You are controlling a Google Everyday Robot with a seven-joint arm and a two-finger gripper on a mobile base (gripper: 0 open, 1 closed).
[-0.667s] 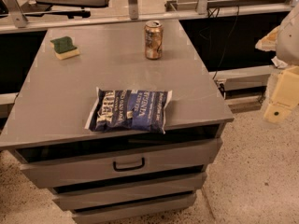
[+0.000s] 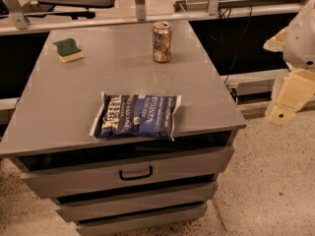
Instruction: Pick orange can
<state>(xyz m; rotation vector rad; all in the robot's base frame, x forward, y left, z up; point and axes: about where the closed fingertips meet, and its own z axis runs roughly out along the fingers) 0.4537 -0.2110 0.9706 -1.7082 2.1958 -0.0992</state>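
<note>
The orange can [image 2: 161, 42] stands upright near the far edge of the grey cabinet top [image 2: 118, 77], coppery with pale markings and a silver top. My gripper [image 2: 290, 96] is a cream-coloured part hanging below the white arm [image 2: 301, 38] at the right edge of the view. It is beside the cabinet's right side, above the level of the top, well to the right of the can and nearer the front. It holds nothing that I can see.
A blue chip bag [image 2: 138, 116] lies flat near the front edge. A green and yellow sponge [image 2: 68, 50] sits at the far left. The cabinet has drawers with a handle [image 2: 135, 172]. Metal frames and cables stand behind it.
</note>
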